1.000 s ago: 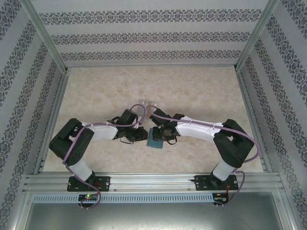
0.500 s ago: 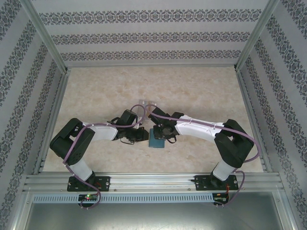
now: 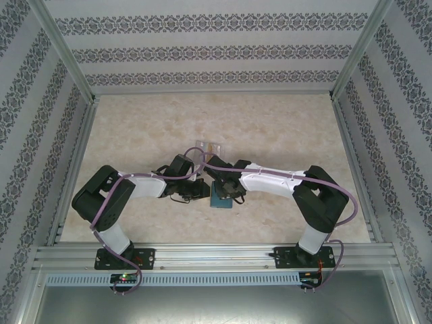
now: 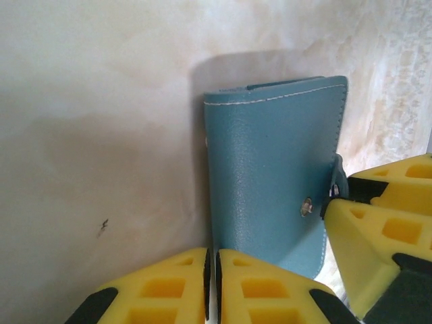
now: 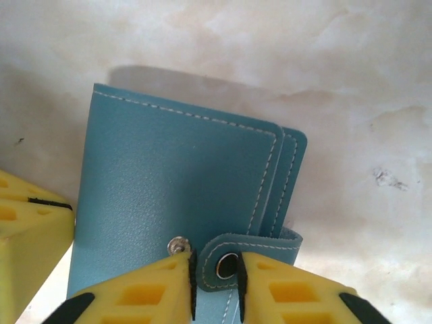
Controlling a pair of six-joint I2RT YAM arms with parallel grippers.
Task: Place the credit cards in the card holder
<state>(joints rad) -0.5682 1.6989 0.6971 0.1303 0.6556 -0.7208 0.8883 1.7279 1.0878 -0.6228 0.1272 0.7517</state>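
The card holder (image 3: 219,198) is a teal wallet lying folded shut on the table between the two arms (image 4: 270,169) (image 5: 169,175). My right gripper (image 5: 214,280) is shut on its snap strap (image 5: 226,260), which is lifted off the silver stud (image 5: 177,245). In the overhead view the right gripper (image 3: 230,192) hangs over the wallet's right side. At the wallet's left edge my left gripper (image 4: 211,277) (image 3: 204,191) is shut, with nothing seen between its fingers. I cannot make out the credit cards for certain.
A small clear thing with an orange-tan patch (image 3: 209,145) lies on the table just beyond the grippers, too small to identify. Patterned walls and metal rails (image 3: 74,162) enclose the marbled table (image 3: 270,121), with open surface at the back and both sides.
The right arm has shifted left over the wallet and its jaws have narrowed onto the strap. The left gripper has stayed at the wallet's left edge.
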